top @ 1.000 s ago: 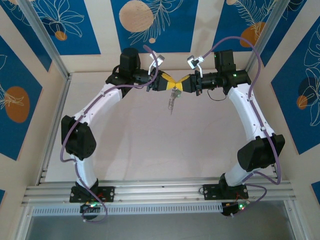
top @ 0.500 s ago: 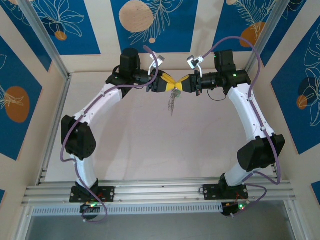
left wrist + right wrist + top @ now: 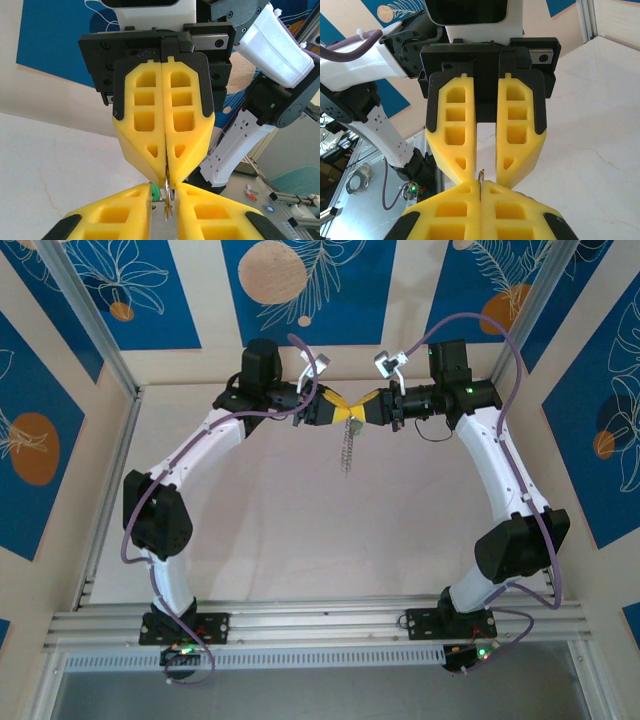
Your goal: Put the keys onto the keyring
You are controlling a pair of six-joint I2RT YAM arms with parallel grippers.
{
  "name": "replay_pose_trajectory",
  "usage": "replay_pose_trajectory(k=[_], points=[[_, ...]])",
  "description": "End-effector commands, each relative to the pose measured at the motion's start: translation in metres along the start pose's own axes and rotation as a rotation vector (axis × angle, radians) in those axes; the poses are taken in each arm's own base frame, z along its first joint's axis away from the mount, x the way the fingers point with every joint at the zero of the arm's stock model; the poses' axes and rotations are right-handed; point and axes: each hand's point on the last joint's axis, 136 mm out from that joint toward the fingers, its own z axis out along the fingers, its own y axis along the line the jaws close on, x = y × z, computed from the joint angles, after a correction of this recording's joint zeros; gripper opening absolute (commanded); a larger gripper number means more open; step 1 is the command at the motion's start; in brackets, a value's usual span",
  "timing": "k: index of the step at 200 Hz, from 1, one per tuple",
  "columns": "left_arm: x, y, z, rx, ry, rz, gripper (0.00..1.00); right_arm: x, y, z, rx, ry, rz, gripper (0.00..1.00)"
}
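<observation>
1. Evidently the right tool [image 3: 480,186] was clamped shut on the thin wire of the keyring [image 3: 480,175]. It sat nose to nose with the left tool [image 3: 485,170], whose jaws stood a narrow gap apart. Whether they pinched the key [image 3: 165,196] could not be told.
2. As I judged it, a loose left grip could drop the key to the table [image 3: 280,520], or a skewed push could twist the keyring free.
3. The left wrist view caught brass-coloured metal between the tips. The top view gave what the wrist cameras did not — the keyring's silvery fringe hanging free below.
</observation>
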Motion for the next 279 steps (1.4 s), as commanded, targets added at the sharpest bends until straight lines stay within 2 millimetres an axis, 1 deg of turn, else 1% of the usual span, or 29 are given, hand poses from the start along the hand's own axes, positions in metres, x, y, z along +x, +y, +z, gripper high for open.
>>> replay_pose_trajectory(k=[1, 12, 26, 38, 58, 78, 101, 113, 137, 160, 182, 208, 232, 242, 263, 269, 279], points=[[0.003, -0.004, 0.004, 0.016, 0.007, 0.019, 0.18, -0.005, 0.007, -0.001, -0.04, -0.016, -0.021, 0.0], [0.002, -0.004, 0.005, 0.014, 0.007, 0.02, 0.15, -0.004, 0.007, -0.001, -0.041, -0.015, -0.021, 0.0], [0.002, -0.005, 0.007, 0.017, 0.008, 0.025, 0.09, -0.004, 0.007, -0.001, -0.04, -0.015, -0.019, 0.0], [0.001, -0.005, 0.008, 0.019, 0.009, 0.027, 0.07, -0.004, 0.007, -0.001, -0.04, -0.015, -0.021, 0.0], [0.001, -0.008, 0.009, 0.027, 0.01, 0.034, 0.01, -0.004, 0.007, 0.0, -0.041, -0.015, -0.019, 0.0], [0.002, -0.009, 0.011, 0.03, 0.015, 0.034, 0.0, -0.005, 0.007, 0.0, -0.042, -0.017, -0.02, 0.0], [0.004, -0.011, 0.014, 0.035, 0.024, 0.033, 0.12, -0.006, 0.008, 0.002, -0.046, -0.016, -0.02, 0.0], [0.004, -0.012, 0.015, 0.031, 0.028, 0.039, 0.16, -0.006, 0.008, 0.002, -0.047, -0.013, -0.019, 0.0], [0.006, -0.012, 0.016, 0.029, 0.035, 0.04, 0.18, -0.006, 0.008, 0.002, -0.046, -0.012, -0.021, 0.0], [0.005, -0.013, 0.018, 0.03, 0.035, 0.046, 0.18, -0.005, 0.009, 0.004, -0.047, -0.009, -0.02, 0.0], [0.005, -0.012, 0.02, 0.03, 0.034, 0.053, 0.13, -0.004, 0.009, 0.004, -0.048, -0.006, -0.018, 0.0], [0.002, -0.01, 0.022, 0.019, 0.017, 0.061, 0.0, -0.004, 0.009, 0.004, -0.048, -0.006, -0.017, 0.0], [-0.002, -0.005, 0.021, -0.013, -0.014, 0.076, 0.0, -0.011, 0.013, 0.001, -0.038, -0.025, -0.032, 0.0], [-0.004, -0.003, 0.021, -0.03, -0.023, 0.082, 0.0, -0.015, 0.016, -0.004, -0.031, -0.044, -0.045, 0.08], [-0.008, -0.002, 0.019, -0.064, -0.042, 0.097, 0.0, -0.026, 0.023, -0.019, 0.002, -0.104, -0.073, 0.3], [-0.009, -0.002, 0.019, -0.069, -0.048, 0.1, 0.0, -0.027, 0.023, -0.025, 0.021, -0.122, -0.072, 0.34], [-0.012, -0.004, 0.018, -0.076, -0.059, 0.107, 0.0, -0.028, 0.025, -0.034, 0.053, -0.154, -0.083, 0.38]])
